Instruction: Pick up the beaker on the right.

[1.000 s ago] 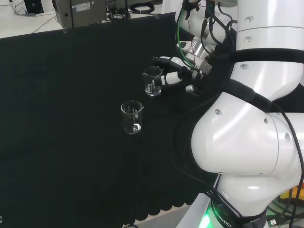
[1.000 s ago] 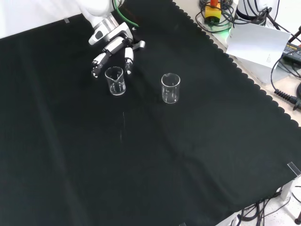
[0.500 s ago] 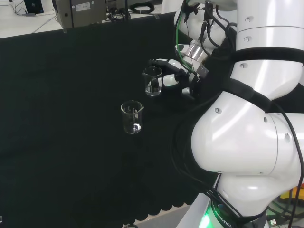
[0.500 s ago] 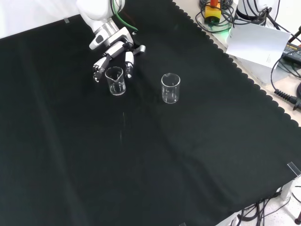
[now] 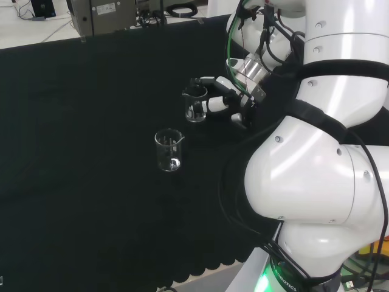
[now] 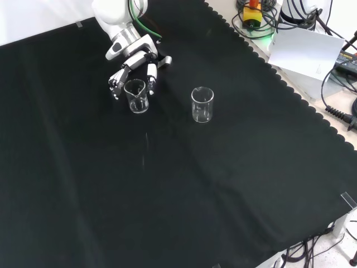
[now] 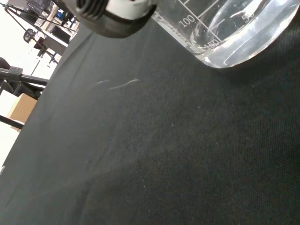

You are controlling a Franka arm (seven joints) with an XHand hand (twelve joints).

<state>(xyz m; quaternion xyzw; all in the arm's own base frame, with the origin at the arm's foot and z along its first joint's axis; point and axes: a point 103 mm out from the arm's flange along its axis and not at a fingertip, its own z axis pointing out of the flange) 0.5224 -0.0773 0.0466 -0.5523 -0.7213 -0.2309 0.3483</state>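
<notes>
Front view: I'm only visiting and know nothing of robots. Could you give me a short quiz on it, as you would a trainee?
1. True or false: two clear beakers stand upright on the black cloth.
2. Which beaker is the hand at? A. the beaker at the fingers B. the other beaker, standing alone C. neither
3. Fill in: the beaker at the hand stands on the ____, not yet lifted.

Key: 1. True. 2. A; the fingers reach down on both sides of it. 3. Cloth.
</notes>
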